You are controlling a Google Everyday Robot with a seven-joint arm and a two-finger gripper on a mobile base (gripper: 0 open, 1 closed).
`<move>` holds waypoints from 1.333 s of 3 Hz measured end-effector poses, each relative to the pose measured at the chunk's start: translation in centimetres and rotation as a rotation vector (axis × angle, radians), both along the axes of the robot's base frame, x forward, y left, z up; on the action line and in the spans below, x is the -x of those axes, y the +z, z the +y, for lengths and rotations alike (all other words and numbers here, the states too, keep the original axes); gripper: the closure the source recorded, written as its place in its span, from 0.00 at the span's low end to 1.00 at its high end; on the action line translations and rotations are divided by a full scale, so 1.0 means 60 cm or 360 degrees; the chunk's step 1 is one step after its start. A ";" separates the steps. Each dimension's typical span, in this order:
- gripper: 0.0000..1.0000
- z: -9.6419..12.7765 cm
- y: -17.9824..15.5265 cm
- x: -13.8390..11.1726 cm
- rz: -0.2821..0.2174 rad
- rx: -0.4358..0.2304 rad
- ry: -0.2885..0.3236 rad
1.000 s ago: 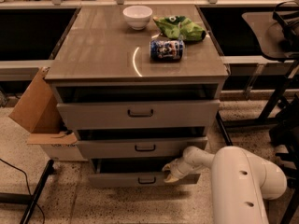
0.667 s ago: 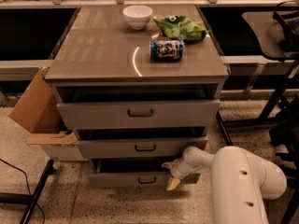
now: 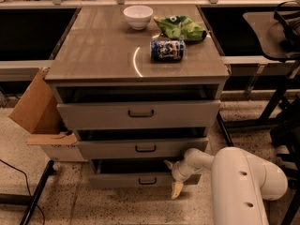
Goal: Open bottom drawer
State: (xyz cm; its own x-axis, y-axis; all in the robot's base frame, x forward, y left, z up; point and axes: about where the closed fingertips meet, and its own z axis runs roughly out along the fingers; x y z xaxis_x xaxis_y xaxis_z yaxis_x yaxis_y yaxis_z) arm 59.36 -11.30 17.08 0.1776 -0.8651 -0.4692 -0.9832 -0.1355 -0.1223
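We see a grey cabinet in the middle of the frame, with three drawer fronts one under the other. The bottom drawer [image 3: 122,180] is the lowest and slimmest front, at the lower centre of the frame, just above the speckled floor [image 3: 117,207]. A dark gap shows between its top edge and the middle drawer [image 3: 108,149] above it. Its small dark loop handle [image 3: 147,181] sits at the centre of the front, and nothing touches it.

The white arm [image 3: 239,182] enters from the lower right corner of the frame and reaches to the left. The gripper [image 3: 172,176] is at the right part of the bottom drawer front, to the right of the handle and near it. The jaws stand apart: one tip is up near the top edge of the front, and one pale yellow tip points down past its lower edge. We see nothing held between them.

The top drawer [image 3: 93,116] is the tallest front, also with a dark gap above it. On the counter [image 3: 93,46], in the upper part of the frame, there is a white bowl [image 3: 138,16], a green bag [image 3: 180,27] to its right, and a can [image 3: 168,49] lying on its side just in front of the bag. A cardboard box [image 3: 37,109] leans beside the cabinet on the left of the frame.
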 end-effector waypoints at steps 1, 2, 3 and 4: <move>0.00 -0.027 -0.004 0.025 0.0034 0.0014 -0.0047; 0.00 -0.048 -0.010 0.049 0.0068 0.0021 -0.0090; 0.15 -0.052 -0.024 0.066 0.0119 0.0013 -0.0095; 0.38 -0.059 -0.015 0.079 0.0107 0.0005 -0.0098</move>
State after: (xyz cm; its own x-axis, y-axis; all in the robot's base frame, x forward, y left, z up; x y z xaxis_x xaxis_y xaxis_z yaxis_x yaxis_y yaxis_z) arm 54.62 -14.86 16.16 0.0920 -0.8748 -0.4757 -0.9957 -0.0748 -0.0551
